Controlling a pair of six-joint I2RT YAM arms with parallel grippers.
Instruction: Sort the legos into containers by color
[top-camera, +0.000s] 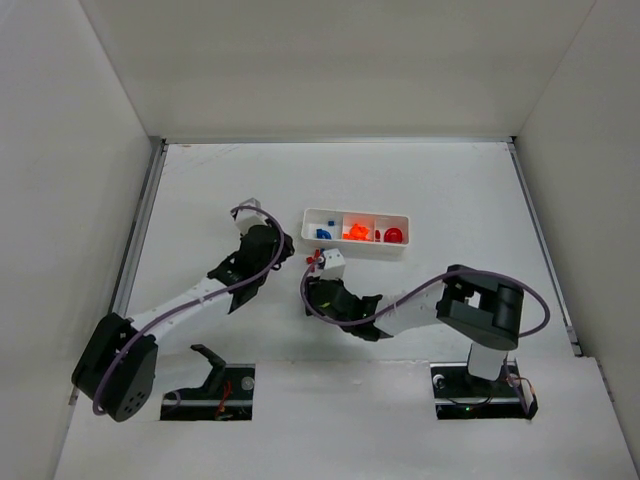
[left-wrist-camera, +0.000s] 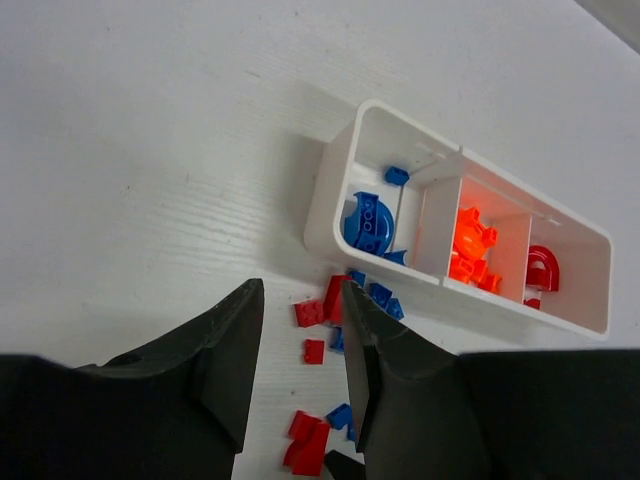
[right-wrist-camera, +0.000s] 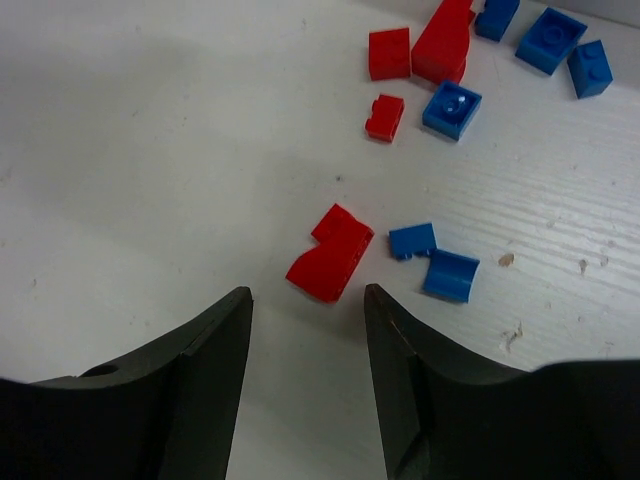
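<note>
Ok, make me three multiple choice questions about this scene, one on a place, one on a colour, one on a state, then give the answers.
1. Where do the loose red and blue legos lie?
A. On the table by the tray's blue end
B. In the tray's middle compartment
C. Stacked on the right arm's base

2. What colour are the pieces in the middle compartment?
A. Blue
B. Orange
C. Red

3. How do the right arm's jaws stand?
A. Shut on a red piece
B. Open, holding nothing
C. Shut and empty

Answers:
1 A: the left wrist view shows them scattered on the table just outside the tray's blue end.
2 B: orange shows between the blue and red ends.
3 B: the right wrist view shows a gap between them, with a red piece lying on the table ahead.
</note>
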